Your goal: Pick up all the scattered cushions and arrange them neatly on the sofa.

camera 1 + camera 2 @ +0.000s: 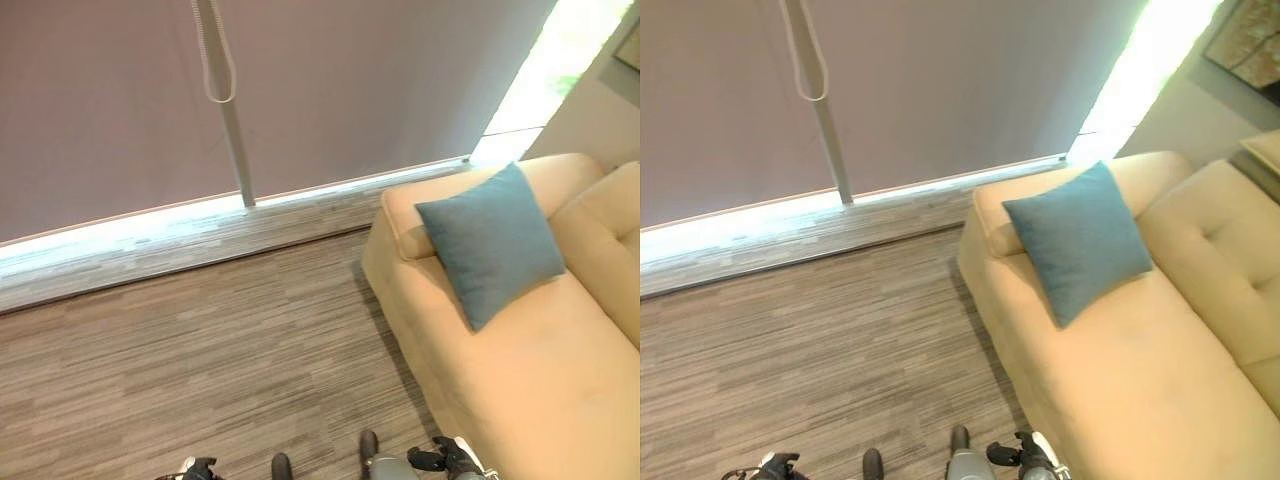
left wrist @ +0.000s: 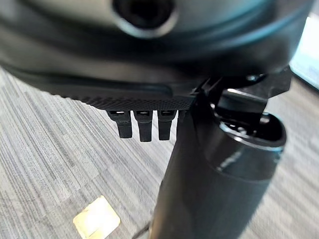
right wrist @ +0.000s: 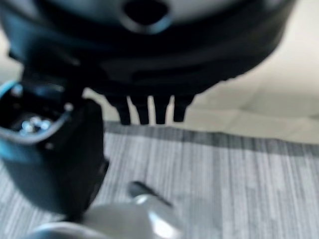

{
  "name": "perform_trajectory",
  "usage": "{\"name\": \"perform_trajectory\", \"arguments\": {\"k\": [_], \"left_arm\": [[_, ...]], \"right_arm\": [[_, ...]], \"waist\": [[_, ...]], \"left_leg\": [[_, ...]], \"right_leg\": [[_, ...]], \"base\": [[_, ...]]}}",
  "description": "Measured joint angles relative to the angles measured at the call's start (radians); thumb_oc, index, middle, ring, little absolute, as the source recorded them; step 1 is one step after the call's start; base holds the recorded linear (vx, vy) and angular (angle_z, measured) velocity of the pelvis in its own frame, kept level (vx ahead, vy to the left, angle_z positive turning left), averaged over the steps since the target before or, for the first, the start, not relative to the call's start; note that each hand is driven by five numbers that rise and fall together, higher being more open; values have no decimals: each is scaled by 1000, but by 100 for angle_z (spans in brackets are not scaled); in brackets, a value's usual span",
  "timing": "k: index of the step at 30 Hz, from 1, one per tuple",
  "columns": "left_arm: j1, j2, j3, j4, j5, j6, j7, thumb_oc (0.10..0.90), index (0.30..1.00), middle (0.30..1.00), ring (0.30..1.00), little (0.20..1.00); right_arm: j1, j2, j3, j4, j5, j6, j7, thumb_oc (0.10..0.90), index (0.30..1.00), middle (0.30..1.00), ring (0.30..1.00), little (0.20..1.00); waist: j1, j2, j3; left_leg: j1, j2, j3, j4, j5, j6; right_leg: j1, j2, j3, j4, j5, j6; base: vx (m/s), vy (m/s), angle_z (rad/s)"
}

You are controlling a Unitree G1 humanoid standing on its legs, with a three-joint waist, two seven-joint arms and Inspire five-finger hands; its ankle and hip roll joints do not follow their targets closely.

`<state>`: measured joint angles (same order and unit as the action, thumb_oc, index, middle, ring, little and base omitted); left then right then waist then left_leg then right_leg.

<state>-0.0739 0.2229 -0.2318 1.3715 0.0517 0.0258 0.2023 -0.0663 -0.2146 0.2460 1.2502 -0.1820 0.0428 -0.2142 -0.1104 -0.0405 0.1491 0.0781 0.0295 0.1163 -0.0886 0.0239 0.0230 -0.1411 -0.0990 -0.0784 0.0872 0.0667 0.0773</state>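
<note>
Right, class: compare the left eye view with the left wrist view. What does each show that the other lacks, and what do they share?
Left eye view alone: a blue cushion on the cream sofa, leaning on its armrest; a grey blind with a looped cord; the right hand low beside the sofa.
Left wrist view alone: a small yellow square on the floor, and the left hand's relaxed fingers up close, holding nothing.
Shared: the striped grey floor and the left hand.

Blue cushion [image 1: 492,245] propped against cream sofa [image 1: 560,390] armrest.
</note>
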Motion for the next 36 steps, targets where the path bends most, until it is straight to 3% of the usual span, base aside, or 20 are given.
{"name": "perform_trajectory", "arguments": {"k": [3, 5, 15, 18, 19, 20, 23, 24, 26, 27, 28, 29, 30, 33, 34, 35, 36], "left_arm": [[20, -3, 0, -6, 13, 1, 0, 800, 900, 900, 900, 900], [2, -5, -8, -7, 31, 0, 0, 800, 900, 900, 900, 900], [-47, -43, -38, -13, 50, -12, -14, 800, 900, 900, 900, 900], [-60, -20, -15, -18, 49, -23, -10, 800, 900, 900, 900, 900], [-68, -18, -7, -19, 49, -24, -10, 800, 900, 900, 900, 900], [-88, -10, 0, -21, 48, -24, -7, 800, 900, 900, 900, 900], [-97, -19, -15, -43, 50, -23, 7, 800, 900, 900, 900, 900], [-98, -19, -28, -51, 48, -24, 8, 800, 900, 900, 900, 900], [-104, -22, -31, -62, 35, -31, 6, 800, 900, 900, 900, 900], [-106, -21, -33, -62, 34, -31, 7, 800, 900, 900, 900, 900], [-111, -21, -31, -58, 25, -31, 6, 800, 900, 900, 900, 900], [-115, -21, -31, -60, 23, -31, 5, 800, 900, 900, 900, 900], [-128, -18, -29, -60, -2, -34, 6, 800, 900, 900, 900, 900], [-127, -32, -30, -50, -8, -41, 7, 800, 900, 900, 900, 900], [-125, -42, -35, -34, -2, -40, 5, 800, 900, 900, 900, 900], [-123, -41, -37, -35, -1, -40, 5, 800, 900, 900, 900, 900], [-117, -33, -39, -35, 4, -38, 6, 800, 900, 900, 900, 900]], "right_arm": [[5, -8, 3, -2, -8, 9, 0, 800, 900, 900, 900, 900], [12, -12, 2, -1, -13, 12, -1, 800, 900, 900, 900, 900], [5, -20, 20, -3, -12, 11, 1, 800, 900, 900, 900, 900], [-7, -10, 20, -7, -8, 4, 2, 800, 900, 900, 900, 900], [-14, -10, 20, -8, -8, 3, 1, 800, 900, 900, 900, 900], [-22, -10, 23, -6, -7, -2, 1, 800, 900, 900, 900, 900], [-30, -22, 40, -8, -4, -10, -12, 800, 900, 900, 900, 900], [-35, -22, 43, -6, -4, -10, -11, 800, 900, 900, 900, 900], [-34, -20, 43, 3, -4, 1, -10, 800, 900, 900, 900, 900], [-34, -19, 47, 3, -4, 1, -10, 800, 900, 900, 900, 900], [-36, -19, 57, 4, -6, 4, -9, 800, 900, 900, 900, 900], [-38, -21, 59, 3, -6, 4, -9, 800, 900, 900, 900, 900], [-59, -22, 63, 21, -12, 4, -10, 800, 900, 900, 900, 900], [-52, -29, 70, 34, -15, -1, -13, 800, 900, 900, 900, 900], [-36, -31, 71, 37, -16, -2, -14, 800, 900, 900, 900, 900], [-28, -26, 71, 35, -15, -2, -12, 800, 900, 900, 900, 900], [-9, -11, 69, 39, -14, -1, -10, 800, 900, 900, 900, 900]], "waist": [[-22, 23, -3], [-43, 29, 1], [-40, 50, 7], [-22, 9, 2], [-10, 3, 2], [0, -21, 11], [-7, -34, 8], [-4, -42, 13], [20, -64, 22], [23, -72, 26], [33, -82, 26], [41, -87, 29], [57, -82, 43], [55, -52, 33], [42, -45, 22], [41, -52, 19], [39, -76, 4]], "left_leg": [[3, 51, 3, 15, -19, -58], [-11, 68, -18, 27, -25, -76], [-39, 87, -57, 101, -59, -95], [-131, 89, -62, 326, -49, -157], [-156, 91, -71, 390, -47, -159], [-206, 96, -71, 518, -34, -166], [-273, 72, -60, 662, -52, -124], [-280, 51, -50, 654, -63, -111], [-273, -16, -58, 458, -96, -73], [-274, -32, -73, 403, -94, -75], [-259, -74, -167, 240, -86, -75], [-260, -82, -193, 185, -76, -75], [-281, -85, -304, 118, -33, -90], [-290, -47, -324, 152, -23, -95], [-284, -43, -302, 165, 57, -73], [-273, -50, -285, 158, 77, -55], [-247, -67, -266, 125, 77, -40]], "right_leg": [[-4, 45, -8, 22, -29, -17], [7, 59, -28, 16, -51, -23], [-62, 73, -30, 206, -194, -67], [-35, 78, -3, 188, -211, -108], [-25, 82, 8, 176, -214, -112], [-4, 79, 16, 153, -196, -130], [77, 90, 25, 77, -172, -176], [89, 94, 32, 58, -167, -181], [126, 95, 73, -7, -127, -176], [137, 98, 88, -24, -126, -172], [160, 96, 114, -64, -109, -163], [163, 97, 128, -72, -107, -161], [197, 119, 186, -103, -97, -150], [270, 146, 251, -150, -115, -137], [290, 146, 265, -143, -146, -117], [289, 134, 272, -129, -161, -114], [276, 108, 276, -99, -183, -90]], "base": [[289, -68, -12], [373, -167, 24], [213, -164, 14], [119, -187, -2], [100, -111, -28], [116, -67, -37], [233, 4, -14], [252, 77, -15], [287, 112, -40], [394, 161, -53], [185, 78, -48], [276, 128, -109], [187, 103, -112], [288, 214, -100], [255, 239, -53], [246, 236, -41], [298, 335, -47]]}}
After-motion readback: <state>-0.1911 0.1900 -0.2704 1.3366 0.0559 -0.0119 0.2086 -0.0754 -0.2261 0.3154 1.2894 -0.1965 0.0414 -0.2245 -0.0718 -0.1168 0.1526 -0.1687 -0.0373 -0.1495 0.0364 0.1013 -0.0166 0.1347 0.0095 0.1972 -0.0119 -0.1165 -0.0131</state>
